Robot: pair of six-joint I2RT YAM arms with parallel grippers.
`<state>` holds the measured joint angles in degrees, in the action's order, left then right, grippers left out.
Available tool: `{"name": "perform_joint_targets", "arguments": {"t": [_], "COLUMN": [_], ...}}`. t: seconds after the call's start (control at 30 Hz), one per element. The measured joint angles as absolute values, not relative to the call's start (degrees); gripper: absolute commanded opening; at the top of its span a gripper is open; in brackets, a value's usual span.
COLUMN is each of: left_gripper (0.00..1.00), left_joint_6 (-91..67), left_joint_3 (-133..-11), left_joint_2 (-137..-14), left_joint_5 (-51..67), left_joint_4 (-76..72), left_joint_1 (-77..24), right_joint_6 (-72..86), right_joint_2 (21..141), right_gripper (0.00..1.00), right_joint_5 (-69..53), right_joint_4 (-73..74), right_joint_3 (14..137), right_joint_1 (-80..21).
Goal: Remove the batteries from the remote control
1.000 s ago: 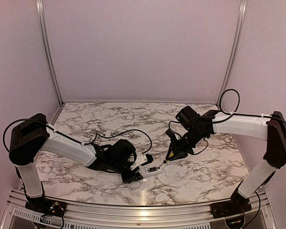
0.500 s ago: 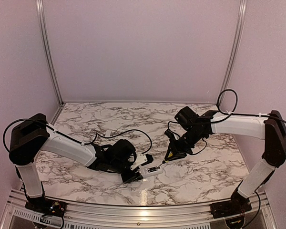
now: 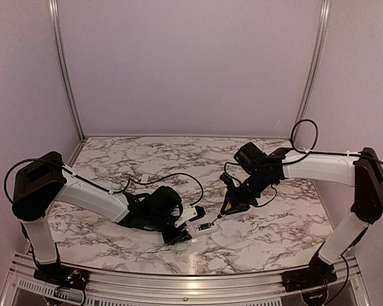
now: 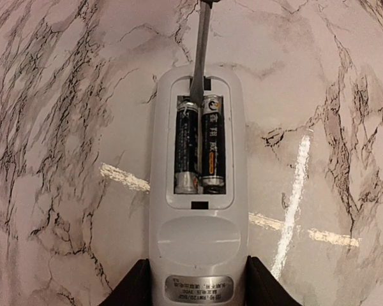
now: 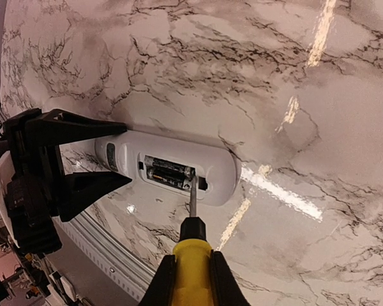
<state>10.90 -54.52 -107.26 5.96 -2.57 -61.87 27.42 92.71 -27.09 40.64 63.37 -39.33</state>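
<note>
Moved: right arm had edged slightly left; remote control (image 4: 198, 245) unmoved on the table (image 4: 319, 95).
Left gripper (image 4: 198, 290): fingers pinched the remote's label end.
Right gripper (image 5: 191, 280): clamped on the screwdriver (image 5: 190, 252), its tip at the batteries (image 4: 200, 143).
Handling: batteries probably light, slick, rigid; lever them up at that end.
</note>
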Motion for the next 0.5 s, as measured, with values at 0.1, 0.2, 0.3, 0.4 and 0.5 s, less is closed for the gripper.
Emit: {"name": "perform_joint_targets", "arguments": {"t": [0.1,0.2,0.3,0.4,0.5], "left_gripper": [0.31,0.31,0.30,0.30,0.30], "left_joint_6": [10.9,10.9,10.9,10.9,10.9], "left_joint_3": [-54.5,-54.5,-54.5,-54.5,-54.5], "left_joint_2": [-107.3,-107.4,-107.4,-107.4,-107.4], "left_joint_5": [6.0,6.0,6.0,6.1,6.1], "left_joint_4": [-2.6,-2.6,-2.6,-2.6,-2.6], "left_joint_1": [-61.9,-61.9,-61.9,-61.9,-61.8], "right_joint_6": [27.1,26.9,26.5,25.8,25.0], "right_joint_2": [92.7,92.7,92.6,92.1,91.7], "right_gripper": [0.00,0.00,0.00,0.00,0.00], "right_joint_5": [-27.2,-27.3,-27.5,-27.9,-28.7], "right_joint_4": [40.4,40.1,39.6,38.7,37.6], "right_joint_3": [63.2,63.0,62.5,61.6,60.6], "right_joint_1": [-39.3,-39.3,-39.2,-39.0,-38.5]}}
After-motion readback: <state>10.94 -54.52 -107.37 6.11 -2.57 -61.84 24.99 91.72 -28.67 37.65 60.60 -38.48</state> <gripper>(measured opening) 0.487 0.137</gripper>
